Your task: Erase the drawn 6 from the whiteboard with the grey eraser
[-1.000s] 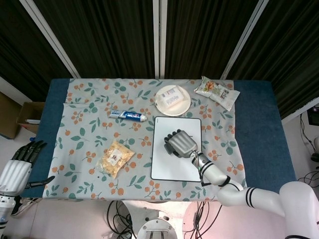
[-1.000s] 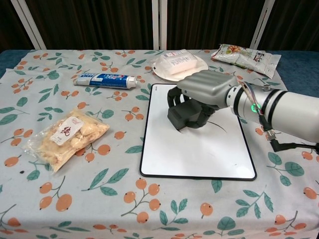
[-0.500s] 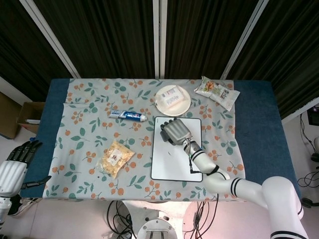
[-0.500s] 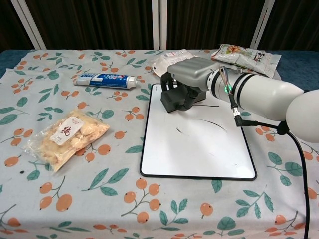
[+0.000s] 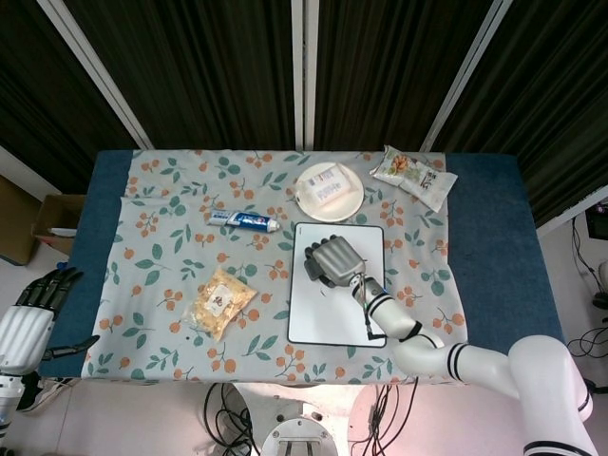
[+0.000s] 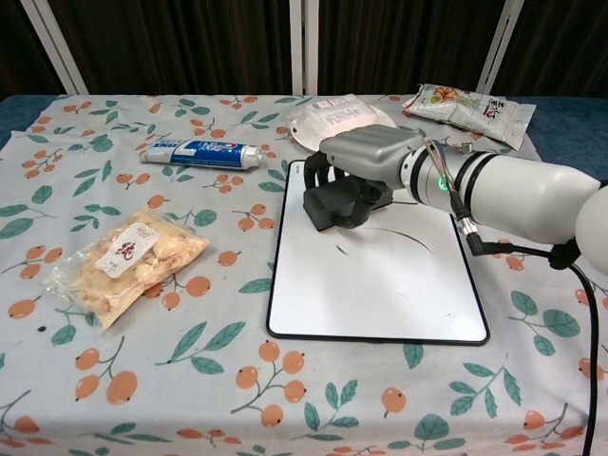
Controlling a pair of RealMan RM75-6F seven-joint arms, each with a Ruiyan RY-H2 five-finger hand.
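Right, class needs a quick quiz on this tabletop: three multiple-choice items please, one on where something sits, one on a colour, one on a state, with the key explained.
1. Where is the toothpaste tube?
A. On the whiteboard
B. On the floral cloth, left of the whiteboard
C. On the plate

2. What colour is the eraser?
A. Dark grey
B. Red
C. Yellow

3. What is the right robot hand doing?
A. Hanging off the table
B. Holding the snack bag
C. Holding the eraser on the whiteboard

Key: B, the tube lies on the cloth beyond the board's left edge. A, the block under the fingers is dark grey. C, the fingers wrap the eraser near the board's upper left, with faint marks beside it.
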